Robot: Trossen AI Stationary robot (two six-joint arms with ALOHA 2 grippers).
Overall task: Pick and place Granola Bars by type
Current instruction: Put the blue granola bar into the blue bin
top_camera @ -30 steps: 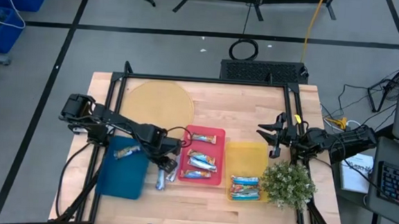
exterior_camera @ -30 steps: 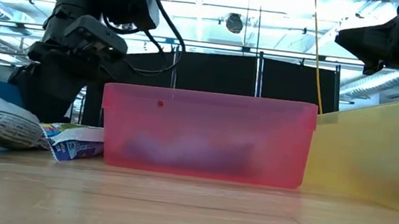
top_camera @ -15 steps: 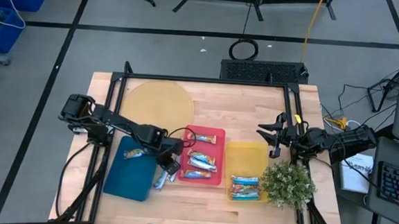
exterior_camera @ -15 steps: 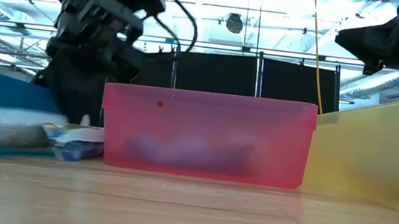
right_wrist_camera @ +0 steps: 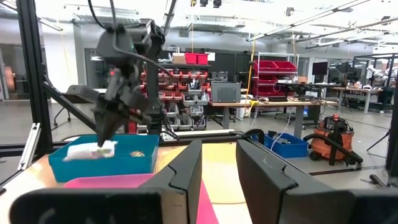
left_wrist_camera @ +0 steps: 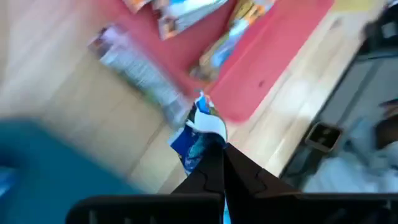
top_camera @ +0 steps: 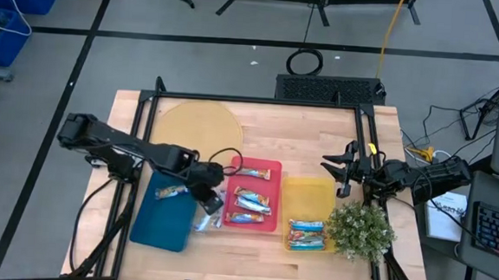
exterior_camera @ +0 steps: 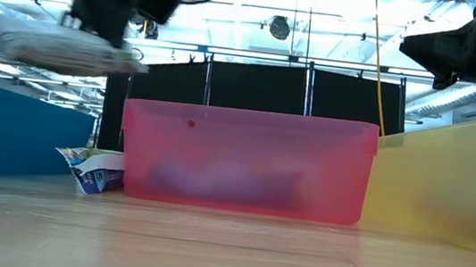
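On my worktop (top_camera: 259, 128) sit a blue tray (top_camera: 159, 221), a red tray (top_camera: 266, 169) and a yellow tray (top_camera: 307, 196); the blue holds one granola bar (top_camera: 170, 192), the red holds several granola bars (top_camera: 251, 201) and the yellow holds several granola bars (top_camera: 306, 233), with a loose bar (exterior_camera: 94, 170) lying on the wood between the blue and red trays. My left gripper (top_camera: 208, 202) is clenched on a light blue bar (left_wrist_camera: 198, 134), lifted clear of the worktop between the blue and red trays, while my right gripper (top_camera: 333, 169) waits part-open over the worktop's right side, beyond a small plant (top_camera: 361, 229). I can't read any brand or lettering on the wrappers.
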